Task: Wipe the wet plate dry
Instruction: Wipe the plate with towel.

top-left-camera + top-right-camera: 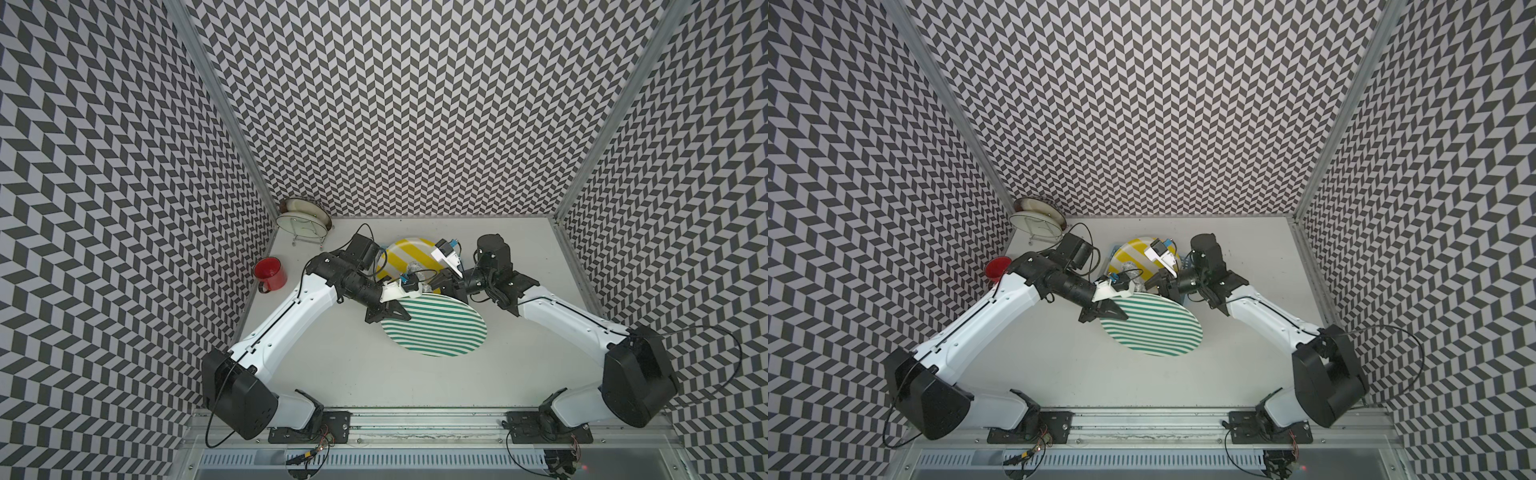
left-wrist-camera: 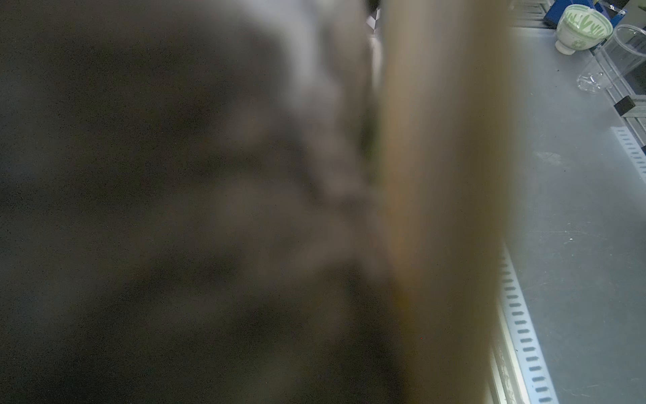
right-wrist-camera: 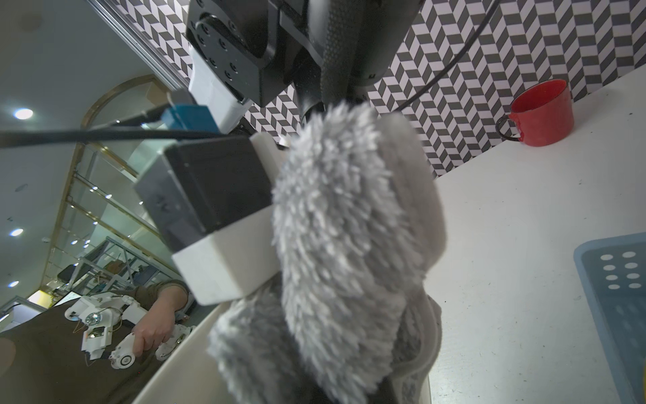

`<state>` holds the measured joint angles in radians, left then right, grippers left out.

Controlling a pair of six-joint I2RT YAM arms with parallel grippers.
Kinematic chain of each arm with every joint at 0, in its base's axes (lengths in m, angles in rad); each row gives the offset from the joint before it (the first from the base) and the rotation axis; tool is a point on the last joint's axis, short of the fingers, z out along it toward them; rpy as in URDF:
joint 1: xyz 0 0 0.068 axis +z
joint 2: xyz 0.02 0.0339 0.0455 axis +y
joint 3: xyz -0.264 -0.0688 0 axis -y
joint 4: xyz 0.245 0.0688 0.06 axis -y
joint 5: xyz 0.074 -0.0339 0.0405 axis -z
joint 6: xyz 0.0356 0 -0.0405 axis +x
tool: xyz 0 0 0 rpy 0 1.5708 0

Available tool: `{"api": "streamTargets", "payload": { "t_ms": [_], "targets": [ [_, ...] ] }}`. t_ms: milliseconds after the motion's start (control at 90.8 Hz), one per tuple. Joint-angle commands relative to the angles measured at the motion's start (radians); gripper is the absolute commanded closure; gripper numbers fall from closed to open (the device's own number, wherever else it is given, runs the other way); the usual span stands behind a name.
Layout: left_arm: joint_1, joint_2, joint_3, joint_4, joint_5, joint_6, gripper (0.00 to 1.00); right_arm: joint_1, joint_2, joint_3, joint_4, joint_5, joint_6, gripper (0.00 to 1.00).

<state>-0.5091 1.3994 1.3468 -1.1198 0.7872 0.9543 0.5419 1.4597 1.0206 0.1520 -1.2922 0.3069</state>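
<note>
pale grey tabletop [image 1: 332, 365] boxed in by black-and-white chevron-patterned walls [image 1: 415, 104] (a red enamel mug [image 1: 271, 274] sits by the left wall). the left gripper [image 1: 388, 313] has its jaws clamped on the rim of the round green-and-white striped plate [image 1: 440, 332], raised mid-table. the right gripper [image 1: 436, 284] has its jaws closed on the fluffy grey cloth [image 3: 342, 227] at the plate's far edge.
</note>
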Motion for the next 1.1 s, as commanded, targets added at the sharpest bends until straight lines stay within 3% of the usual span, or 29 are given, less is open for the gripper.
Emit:
{"api": "streamTargets", "payload": {
  "t_ms": [0, 430, 1091],
  "targets": [
    [0.035, -0.011, 0.032, 0.016, 0.01, -0.008, 1.0, -0.005, -0.054, -0.025, 0.089, -0.031, 0.02, 1.0],
    [0.149, -0.025, 0.041, -0.022, 0.009, 0.036, 1.0, -0.044, -0.101, -0.063, 0.129, -0.018, 0.046, 1.0],
    [0.372, 0.012, 0.134, -0.083, 0.16, 0.086, 1.0, -0.055, -0.114, -0.089, 0.147, 0.007, 0.054, 1.0]
  ]
}}
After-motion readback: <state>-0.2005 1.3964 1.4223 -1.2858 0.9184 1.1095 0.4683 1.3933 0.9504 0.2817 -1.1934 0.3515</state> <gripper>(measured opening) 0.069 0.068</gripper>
